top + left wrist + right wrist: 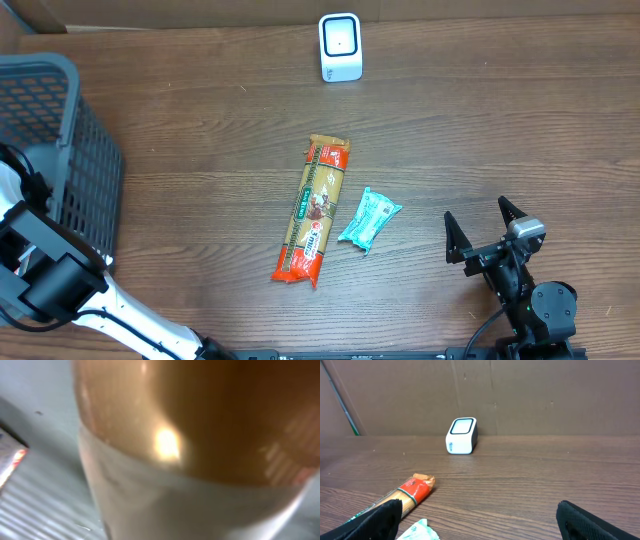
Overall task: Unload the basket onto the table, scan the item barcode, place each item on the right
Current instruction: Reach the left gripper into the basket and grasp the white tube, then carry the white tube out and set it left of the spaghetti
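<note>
The left arm [55, 285] lay from the near left corner of the desk [200, 120] toward the grey basket [70, 130] at the left edge. The left gripper could not be seen from above, but it was closed. Its camera was filled by a blurred thing [190, 435], brown above and white below. Whether the gripper grasped this thing I could not tell. The white scanner [340, 46] stood at the middle of the far edge, well apart from the basket, so I judged that an item from there must travel right and away. The right gripper [476, 212] stood wide open and empty by the near edge. It was the nearer one to the long orange packet [314, 210] and the small teal packet [369, 219], whose long axes pointed roughly toward the far edge.
</note>
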Available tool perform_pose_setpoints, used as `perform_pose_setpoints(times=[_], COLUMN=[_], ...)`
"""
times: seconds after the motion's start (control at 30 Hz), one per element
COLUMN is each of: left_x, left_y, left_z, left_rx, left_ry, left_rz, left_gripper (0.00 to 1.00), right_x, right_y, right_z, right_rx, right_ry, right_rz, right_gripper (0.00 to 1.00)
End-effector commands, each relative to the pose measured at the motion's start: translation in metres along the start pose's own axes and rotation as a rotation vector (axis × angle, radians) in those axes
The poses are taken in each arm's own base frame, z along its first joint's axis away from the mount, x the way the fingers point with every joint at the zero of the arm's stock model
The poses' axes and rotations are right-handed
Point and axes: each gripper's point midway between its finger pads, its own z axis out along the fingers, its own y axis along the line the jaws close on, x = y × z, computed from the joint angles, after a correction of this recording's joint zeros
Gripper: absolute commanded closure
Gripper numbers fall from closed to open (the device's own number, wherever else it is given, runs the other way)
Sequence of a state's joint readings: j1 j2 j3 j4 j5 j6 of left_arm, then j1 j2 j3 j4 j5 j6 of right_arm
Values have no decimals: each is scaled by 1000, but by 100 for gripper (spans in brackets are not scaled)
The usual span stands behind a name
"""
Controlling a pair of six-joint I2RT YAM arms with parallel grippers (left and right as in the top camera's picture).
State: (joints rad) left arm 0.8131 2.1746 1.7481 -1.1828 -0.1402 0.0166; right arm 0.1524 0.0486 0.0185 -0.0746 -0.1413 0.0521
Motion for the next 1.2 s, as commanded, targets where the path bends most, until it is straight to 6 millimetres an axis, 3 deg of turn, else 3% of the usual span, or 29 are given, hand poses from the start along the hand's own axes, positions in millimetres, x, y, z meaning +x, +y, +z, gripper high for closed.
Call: perform_pose_setpoints(times=[0.0,0.17,0.43,0.6,0.73,0.77,0.93,1.07,1.17], left_x=[-22,-37,-41,-51,-59,-59,-49,-24,7], left_y=[12,20,6,-9,-10,-12,-17,-35,-44], left_z=[-34,-69,-77,-106,-152,-181,-263,-331,-384], left_rx=[-29,-54,-110,-134,-162,-155,-84,66,200], left_ry=[-76,-144,-167,-234,-325,-384,-588,-763,-894], left_rz=[-39,-49,8,42,44,22,-72,-54,-65], left_gripper=[96,96,96,96,96,96,96,96,96], right_x=[2,2,2,2,2,2,2,2,2], right_y=[0,0,0,0,0,0,0,0,0], right_z=[0,0,0,0,0,0,0,0,0], right_rx=[1,1,1,1,1,1,1,1,1], right_ry=[-2,-2,-2,-2,-2,-2,-2,-2,-2], right_rz=[3,3,3,3,3,3,3,3,3], right_gripper=[0,0,0,0,0,0,0,0,0])
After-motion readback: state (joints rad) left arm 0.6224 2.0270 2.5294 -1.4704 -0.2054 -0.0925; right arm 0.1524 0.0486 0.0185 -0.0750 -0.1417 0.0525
